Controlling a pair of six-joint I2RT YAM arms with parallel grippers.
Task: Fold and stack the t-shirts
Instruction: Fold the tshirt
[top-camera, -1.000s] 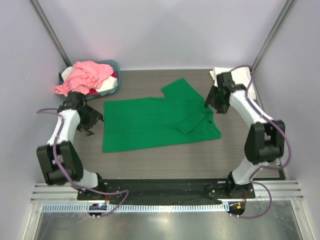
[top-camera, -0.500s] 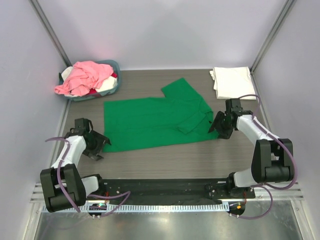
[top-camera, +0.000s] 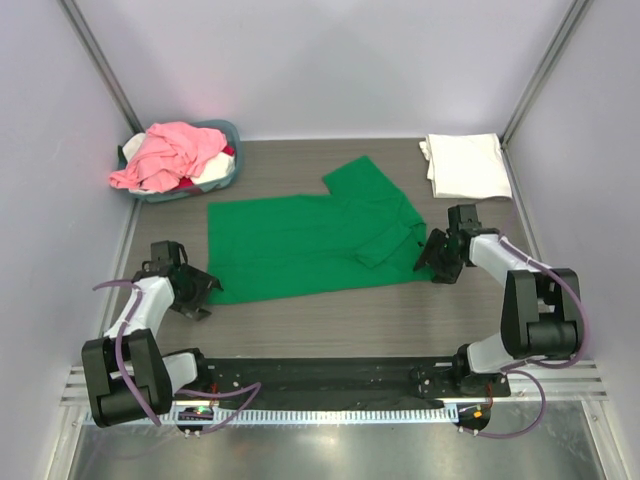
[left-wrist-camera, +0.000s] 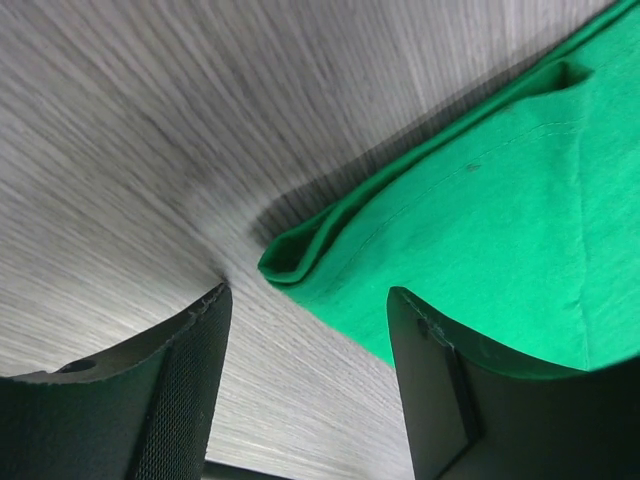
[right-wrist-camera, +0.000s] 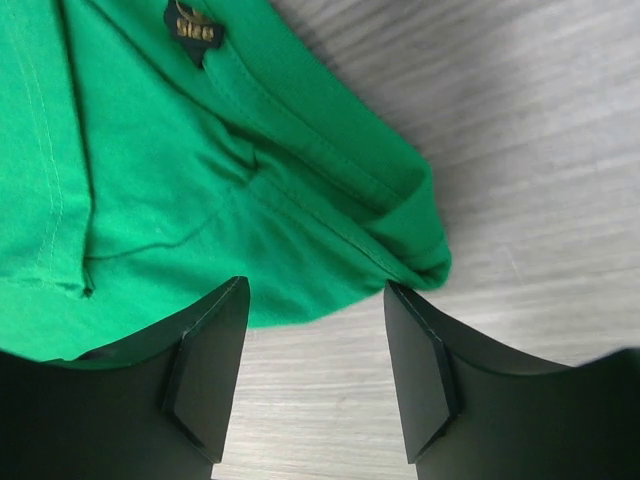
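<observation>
A bright green t-shirt (top-camera: 305, 243) lies spread on the table, partly folded, one sleeve sticking up toward the back. My left gripper (top-camera: 203, 287) is open and low at the shirt's near-left corner (left-wrist-camera: 290, 255), which lies just ahead of its jaws. My right gripper (top-camera: 431, 262) is open and low at the shirt's near-right corner (right-wrist-camera: 425, 255). A folded white t-shirt (top-camera: 465, 164) lies at the back right. Pink (top-camera: 170, 152), white and red shirts are heaped in the basket.
A round blue-grey basket (top-camera: 226, 132) stands at the back left corner. Slanted frame posts rise at both back corners and walls enclose the table on three sides. The black base rail runs along the near edge.
Both arms have swung from the back of the table down toward me and lowered beside the green shirt's near corners. The shirts have not moved.
</observation>
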